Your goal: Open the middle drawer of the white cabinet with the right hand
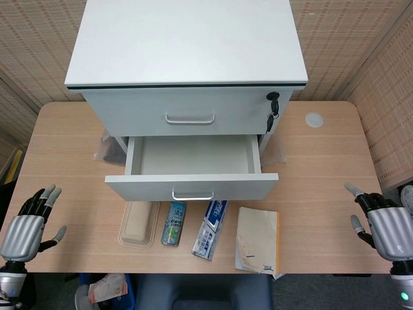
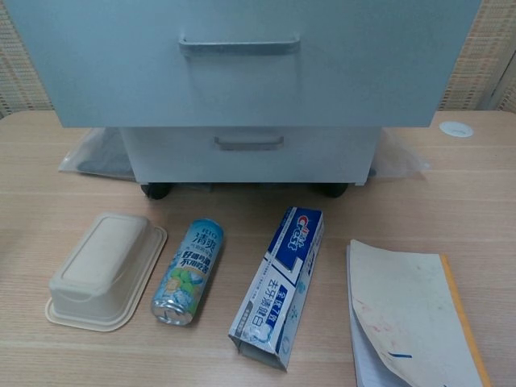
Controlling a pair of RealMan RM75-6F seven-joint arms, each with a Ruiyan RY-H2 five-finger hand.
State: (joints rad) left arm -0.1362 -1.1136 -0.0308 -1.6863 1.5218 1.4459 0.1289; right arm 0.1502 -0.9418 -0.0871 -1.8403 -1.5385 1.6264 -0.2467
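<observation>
Middle drawer [image 1: 191, 186] of the white cabinet [image 1: 187, 71] sits pulled out, well left of the right hand [image 1: 386, 227] – fingers spread, holding nothing – looks a rigid, light slider; best taken by its metal handle [image 1: 192, 196], hooked from below.

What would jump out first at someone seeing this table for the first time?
Most striking is the white cabinet at the back of the wooden table, its middle drawer pulled out and bare inside. In front of the drawer lie a beige container, a can, a toothpaste box and a notebook in a row. The metallic left hand and right hand hover open at the near corners, holding nothing.
</observation>
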